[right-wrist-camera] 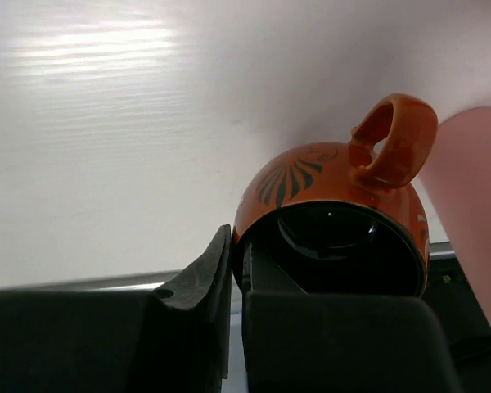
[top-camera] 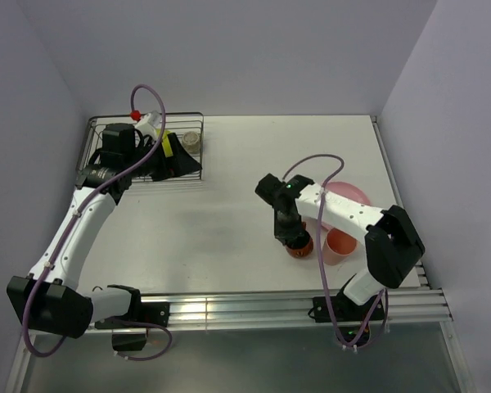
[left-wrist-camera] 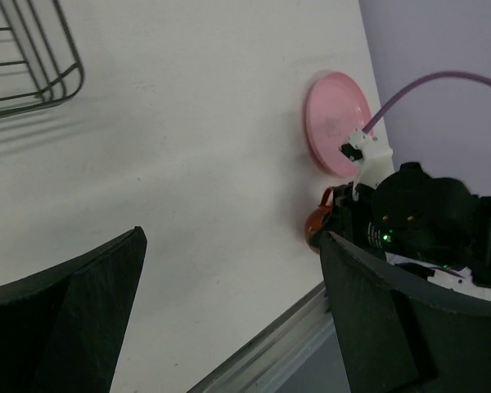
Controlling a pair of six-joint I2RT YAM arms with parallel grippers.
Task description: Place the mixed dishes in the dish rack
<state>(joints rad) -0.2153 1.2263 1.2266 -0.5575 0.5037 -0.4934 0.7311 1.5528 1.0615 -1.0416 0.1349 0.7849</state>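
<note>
1. Mug [right-wrist-camera: 327,188]: stands on the table at the right front, mouth up, with its handle on the far side from the pinch. The pink cup [top-camera: 340,246] is just beside it and the plate [top-camera: 352,195] behind.
2. Right gripper [right-wrist-camera: 236,262]: closed narrow on the mug's rim wall, one finger inside and one outside.
3. Rack [top-camera: 94,135]: in the far-left corner, well apart from the mug, so the carry should run left and away. A beige cup [top-camera: 192,141] sits in it.
4. Left gripper [left-wrist-camera: 229,241]: wide and empty, at the rack.
5. Only the right wrist view shows the rim pinch; the top and left wrist views show mug and rack together.
</note>
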